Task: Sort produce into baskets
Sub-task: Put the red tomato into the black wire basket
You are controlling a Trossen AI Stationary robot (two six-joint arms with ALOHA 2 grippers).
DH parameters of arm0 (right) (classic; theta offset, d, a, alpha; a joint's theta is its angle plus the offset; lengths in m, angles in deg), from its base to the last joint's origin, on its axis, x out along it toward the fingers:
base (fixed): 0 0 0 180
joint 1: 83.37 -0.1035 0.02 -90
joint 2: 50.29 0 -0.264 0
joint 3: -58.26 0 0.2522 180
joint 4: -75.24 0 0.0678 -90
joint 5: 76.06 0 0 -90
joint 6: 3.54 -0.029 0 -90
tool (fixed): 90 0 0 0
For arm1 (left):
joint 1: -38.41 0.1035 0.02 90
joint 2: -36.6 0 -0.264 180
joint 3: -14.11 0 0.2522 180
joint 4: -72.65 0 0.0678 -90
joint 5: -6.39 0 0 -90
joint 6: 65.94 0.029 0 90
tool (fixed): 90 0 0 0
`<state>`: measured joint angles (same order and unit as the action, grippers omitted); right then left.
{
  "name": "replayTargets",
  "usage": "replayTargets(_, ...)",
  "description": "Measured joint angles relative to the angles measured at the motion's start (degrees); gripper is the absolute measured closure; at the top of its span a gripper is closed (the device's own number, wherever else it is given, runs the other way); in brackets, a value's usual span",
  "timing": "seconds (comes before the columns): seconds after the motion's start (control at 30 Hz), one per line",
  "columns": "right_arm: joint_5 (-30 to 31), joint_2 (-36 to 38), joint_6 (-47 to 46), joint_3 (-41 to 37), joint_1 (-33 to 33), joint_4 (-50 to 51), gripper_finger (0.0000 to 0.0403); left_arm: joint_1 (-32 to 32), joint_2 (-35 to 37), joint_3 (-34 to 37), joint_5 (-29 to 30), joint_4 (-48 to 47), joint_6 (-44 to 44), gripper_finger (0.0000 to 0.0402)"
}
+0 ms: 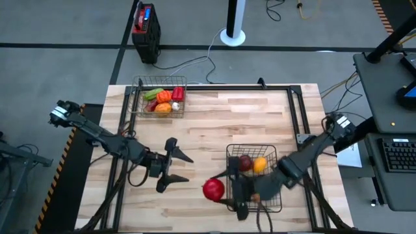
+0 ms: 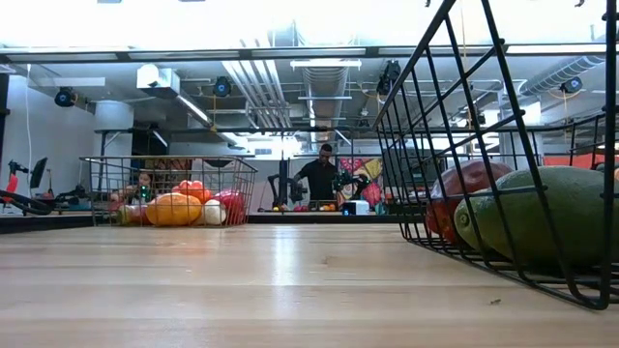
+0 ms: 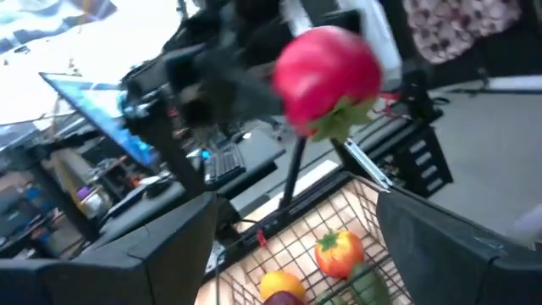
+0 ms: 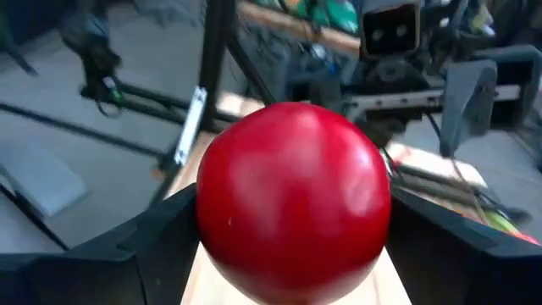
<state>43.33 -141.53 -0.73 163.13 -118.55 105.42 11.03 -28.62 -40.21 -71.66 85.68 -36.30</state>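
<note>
Right gripper (image 1: 218, 189) is clamped on a red tomato (image 1: 213, 189), held just outside the near basket (image 1: 271, 153), which contains a dark red piece, an orange piece and others. Left gripper (image 1: 181, 169) faces the tomato from well apart, fingers spread, holding nothing. Beyond it, the far basket (image 1: 138, 91) holds more produce (image 1: 164, 101).

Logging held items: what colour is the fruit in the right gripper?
Red fruit, clearest in the right wrist view.
</note>
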Motion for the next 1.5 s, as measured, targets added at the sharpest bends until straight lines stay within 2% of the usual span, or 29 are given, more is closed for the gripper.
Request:
replayTargets(0.17, -10.81, 7.8, 2.8, -20.57, 5.33, -23.51, 0.0084, 0.0, -1.55, -0.47, -0.83, -0.01, 1.36, 0.0096)
replayTargets(0.33, -14.65, 13.49, 5.97, -41.76, 7.99, -57.82, 0.0088, 0.07, -0.97, -0.21, -0.54, 0.4, 1.86, 0.0096)
replayTargets(0.43, -14.41, 13.88, 7.75, -49.74, 9.12, -75.88, 0.0083, 0.2, -1.03, -0.19, -0.51, 3.0, 3.07, 0.0096)
replayTargets(0.57, -14.35, 13.88, 8.65, -53.92, 10.3, -85.79, 0.0082, 1.44, -3.42, -0.19, -0.44, 10.48, 4.71, 0.0096)
replayTargets(0.73, -14.8, 13.25, 13.06, -53.67, 10.48, -91.51, 0.0087, 4.1, -9.13, -0.19, -0.42, 20.2, 6.81, 0.0096)
replayTargets(0.87, -15.31, 13.07, 15.64, -51.93, 10.48, -89.76, 0.0082, 5.87, -14.73, -0.17, -0.47, 33.12, 4.46, 0.0096)
replayTargets(1.0, -15.92, 12.37, 16.75, -50.24, 10.48, -84.91, 0.0078, 7.82, -19.41, -0.19, -3.72, 43.21, -2.94, 0.0096)
replayTargets(1.2, -15.91, 12.34, 18.98, -48.27, 10.38, -80.85, 0.0083, 10.95, -23.21, -0.67, -6.22, 47.96, -18.62, 0.0096)
replayTargets(1.27, -15.98, 12.34, 20.27, -48.03, 10.32, -80.96, 0.0084, 11.66, -24.34, -0.54, -9.63, 49.27, -21.78, 0.0096)
replayTargets(1.4, -17.86, 12.34, 21.95, -47.39, 10.32, -81.6, 0.008, 12.79, -26.69, -0.63, -20.8, 56.31, -26.31, 0.0096)
replayTargets(1.5, -17.81, 12.34, 22.47, -47.14, 10.19, -81.69, 0.0079, 13.61, -28.12, -0.76, -23.41, 59.26, -29.46, 0.0096)
